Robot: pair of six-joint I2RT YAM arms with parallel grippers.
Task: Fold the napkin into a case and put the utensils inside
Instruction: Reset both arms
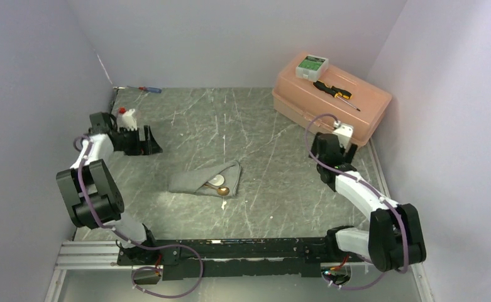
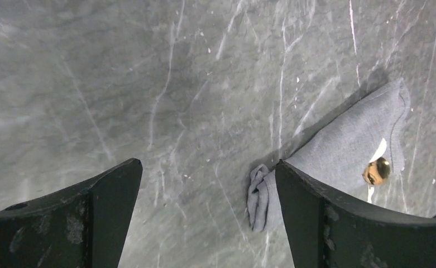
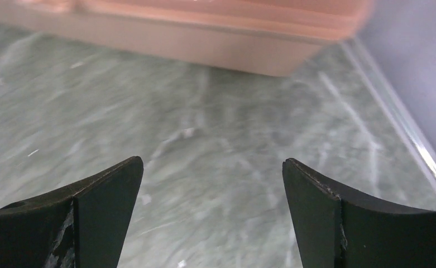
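- At mid tabletop (image 1: 261,126) lies the napkin (image 1: 202,181), folded into a flat, wedge-shaped case, clear of both arms.
- Both spoons sit at its open right end. The white spoon (image 1: 215,181) shows its bowl just inside the fold. The gold spoon (image 1: 222,190) has its bowl at the near edge, touching the cloth. A pale sliver shows past that edge; I cannot tell what it belongs to.
- Left hand (image 2: 207,167): fingers wide apart and holding nothing. It hovers over bare tabletop near the napkin's bunched left corner, not touching it.
- Right hand (image 3: 212,162): fingers wide apart too, and empty, close to the pink box (image 1: 331,100) at the far right.
- Judgement: the folding and loading look done, or nearly so. What is left is a check and a clean retreat.
- To do that well, lift each hand straight up before swinging it home, so no finger drags the cloth or flips the top layer open.
- If the spoons need seating deeper, pin the napkin's left corner with the left hand. Then nudge the gold spoon slowly inward along the fold with the right.
- Risk: the cloth is soft and the surface looks smooth. A push without pinning would likely slide the whole case and spill the spoons.
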